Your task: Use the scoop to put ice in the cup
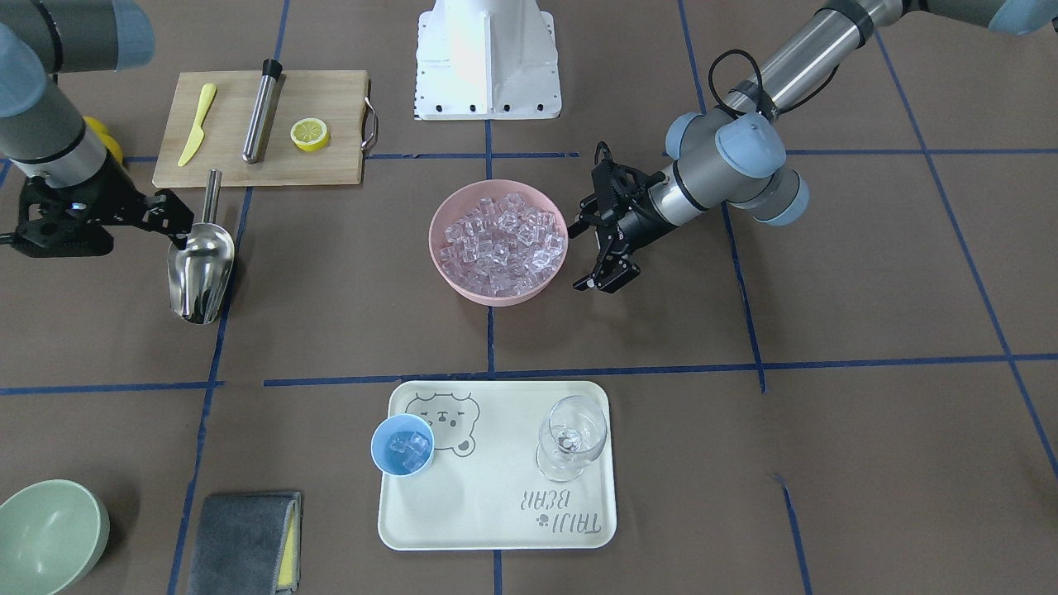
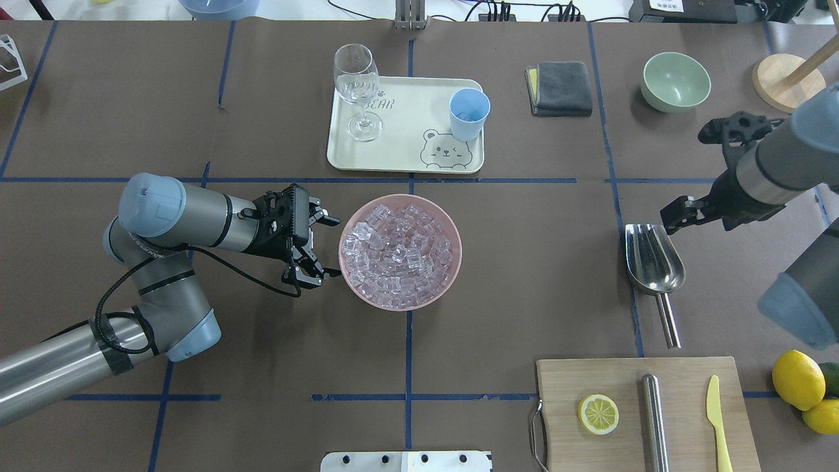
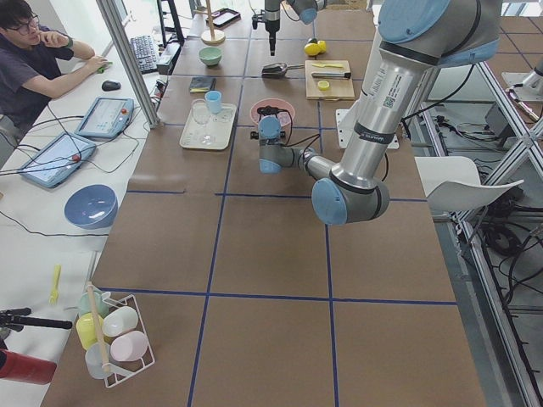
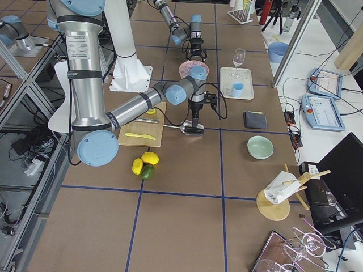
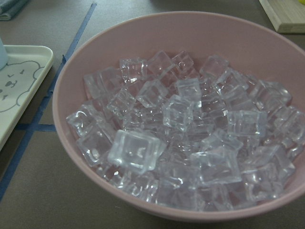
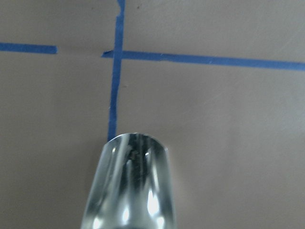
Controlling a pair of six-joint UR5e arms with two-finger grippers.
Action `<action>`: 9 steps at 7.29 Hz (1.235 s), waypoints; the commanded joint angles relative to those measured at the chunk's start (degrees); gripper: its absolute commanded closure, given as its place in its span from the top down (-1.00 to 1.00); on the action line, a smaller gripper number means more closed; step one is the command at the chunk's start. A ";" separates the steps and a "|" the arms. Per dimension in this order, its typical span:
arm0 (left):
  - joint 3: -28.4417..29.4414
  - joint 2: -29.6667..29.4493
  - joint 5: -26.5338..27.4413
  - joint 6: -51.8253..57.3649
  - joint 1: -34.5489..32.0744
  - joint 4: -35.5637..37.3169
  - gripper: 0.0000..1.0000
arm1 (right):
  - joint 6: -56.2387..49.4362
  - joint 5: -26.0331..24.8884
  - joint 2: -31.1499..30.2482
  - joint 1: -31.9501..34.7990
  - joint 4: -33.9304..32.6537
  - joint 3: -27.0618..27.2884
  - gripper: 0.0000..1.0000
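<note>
The ice (image 1: 500, 240) fills a pink bowl (image 1: 498, 296) at the table's middle, seen close in the left wrist view (image 5: 190, 129). A few cubes lie in the light-blue cup (image 1: 402, 446), which stands on a cream tray (image 1: 496, 512) and also shows in the overhead view (image 2: 469, 113). The steel scoop (image 1: 200, 268) lies on the table, empty, handle free; it also shows in the overhead view (image 2: 652, 259). My right gripper (image 1: 171, 219) hovers at the trough's edge, open and holding nothing. My left gripper (image 2: 318, 246) is open and empty beside the bowl.
A clear wine glass (image 1: 570, 438) stands on the tray. A wooden cutting board (image 1: 331, 99) holds a lemon half (image 1: 310, 133), a yellow knife (image 1: 197, 124) and a steel cylinder (image 1: 261, 111). A green bowl (image 1: 45, 537) and a grey cloth (image 1: 244, 541) sit near the tray.
</note>
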 commanded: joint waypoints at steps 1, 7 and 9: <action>-0.04 0.26 -0.53 0.10 -1.99 0.42 1.00 | -17.32 1.13 -0.10 9.58 -1.39 -4.32 1.00; -0.30 3.93 -10.74 0.89 -19.89 4.38 1.00 | -50.45 8.61 -10.72 32.20 -6.67 -6.54 1.00; -0.30 5.53 -11.34 1.59 -26.32 14.67 1.00 | -50.54 8.62 -11.79 33.70 -6.66 -6.72 1.00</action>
